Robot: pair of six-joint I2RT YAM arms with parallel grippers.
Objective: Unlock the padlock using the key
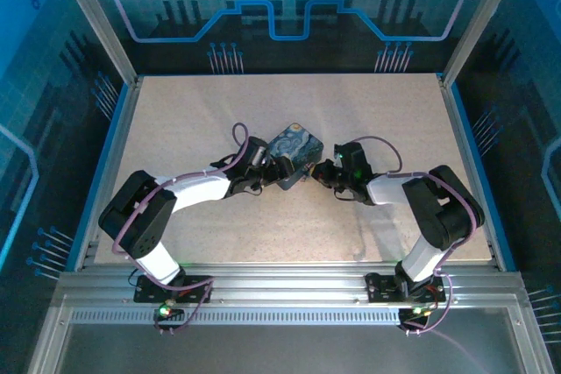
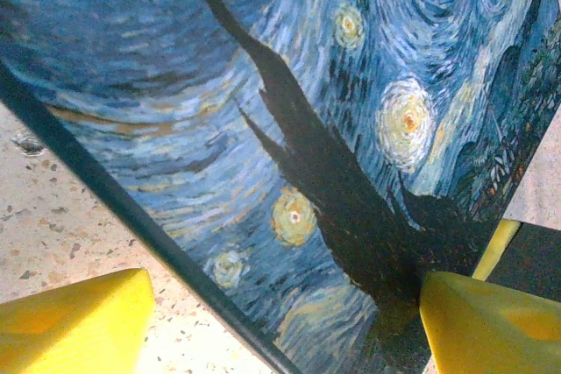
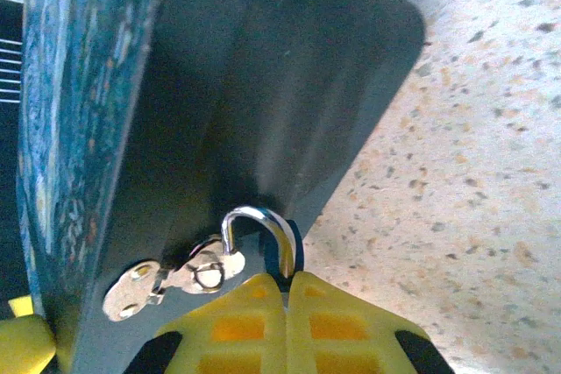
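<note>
Right gripper point(image 3: 285, 285), jaws pressed shut just under the padlock's point(image 3: 254, 213) silver loop where it hangs from the latch point(image 3: 175, 279) on the painted box point(image 3: 263, 85) mid-bench point(image 3: 456, 172), whether pinching the key I cannot tell; left gripper point(image 2: 272, 308), jaws wide astride the box's left side, likely steadying it.

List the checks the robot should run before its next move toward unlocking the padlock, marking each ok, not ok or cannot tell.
1. The padlock in sight: ok. Its silvery shackle shows against the box, on its dark face.
2. Shackle freed: cannot tell. The lock body is hidden behind the right gripper.
3. The right gripper ready to grasp: not ok. Its fingers are pressed together.
4. The key located: cannot tell. The silvery pieces beside the shackle are unclear.
5. The box steadied by the left gripper: cannot tell. Its fingers straddle the box, set wide.
</note>
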